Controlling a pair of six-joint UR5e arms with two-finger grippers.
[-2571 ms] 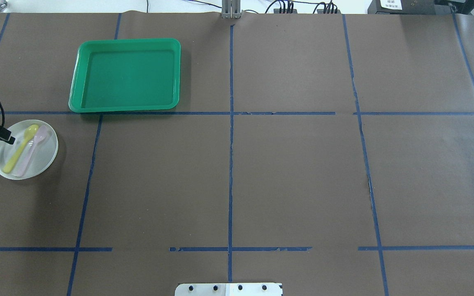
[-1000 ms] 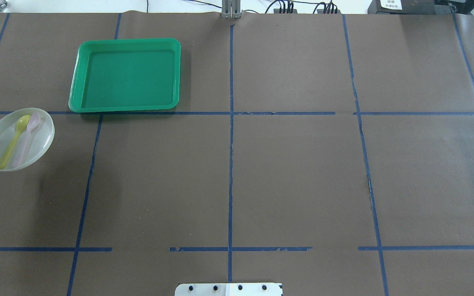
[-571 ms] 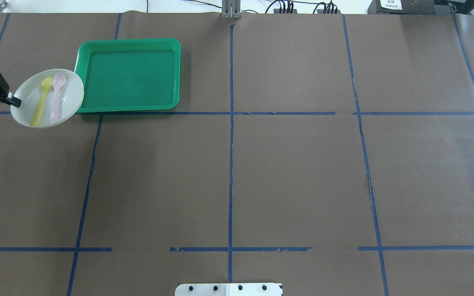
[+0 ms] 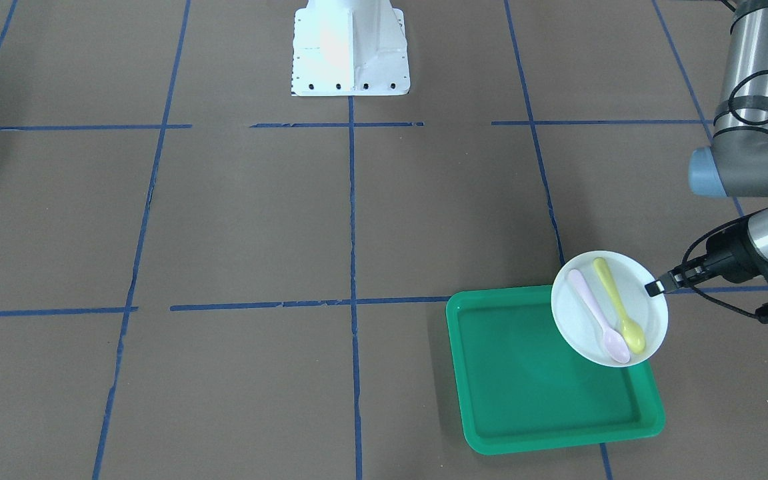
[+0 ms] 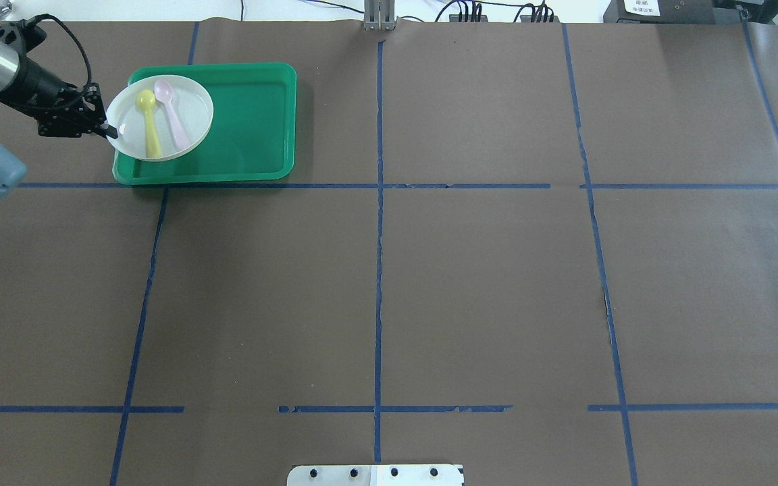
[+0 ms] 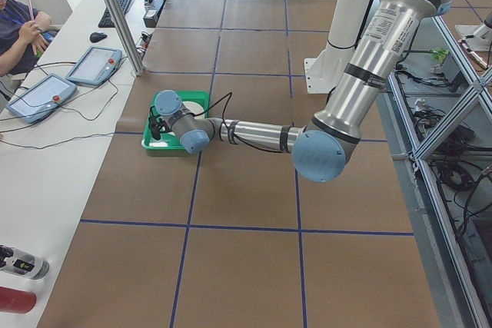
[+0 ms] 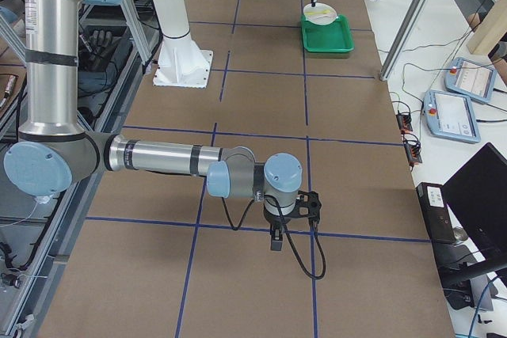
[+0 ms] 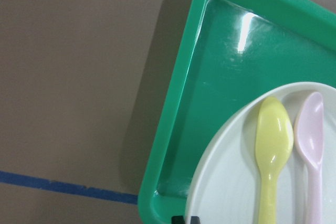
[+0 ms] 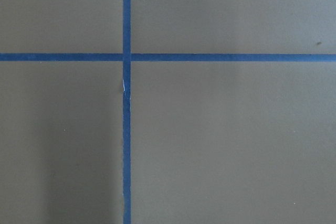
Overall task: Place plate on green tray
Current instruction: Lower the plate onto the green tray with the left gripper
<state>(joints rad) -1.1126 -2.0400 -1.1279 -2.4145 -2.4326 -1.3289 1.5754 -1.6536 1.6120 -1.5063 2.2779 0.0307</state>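
Observation:
The white plate (image 5: 194, 111) carries a yellow spoon (image 5: 150, 125) and a pink spoon (image 5: 173, 116). My left gripper (image 5: 111, 130) is shut on the plate's left rim and holds it in the air over the left part of the green tray (image 5: 254, 121). The plate throws a shadow on the tray floor. The front-facing view shows the plate (image 4: 651, 320) over the tray's (image 4: 524, 380) corner, with the gripper (image 4: 654, 288) at its rim. The left wrist view shows the plate (image 8: 226, 182) above the tray (image 8: 220, 77). My right gripper (image 7: 275, 241) hangs over bare table far away; it is open.
Brown paper with blue tape lines covers the table (image 5: 470, 283). The robot's white base (image 4: 349, 47) stands at the table's near edge. A metal post (image 5: 379, 15) and cables lie at the far edge. An operator (image 6: 19, 24) sits at a side desk with tablets.
The plate with both spoons has been lifted off the table at the left and carried away from the robot and to the right, to over the green tray's left part.

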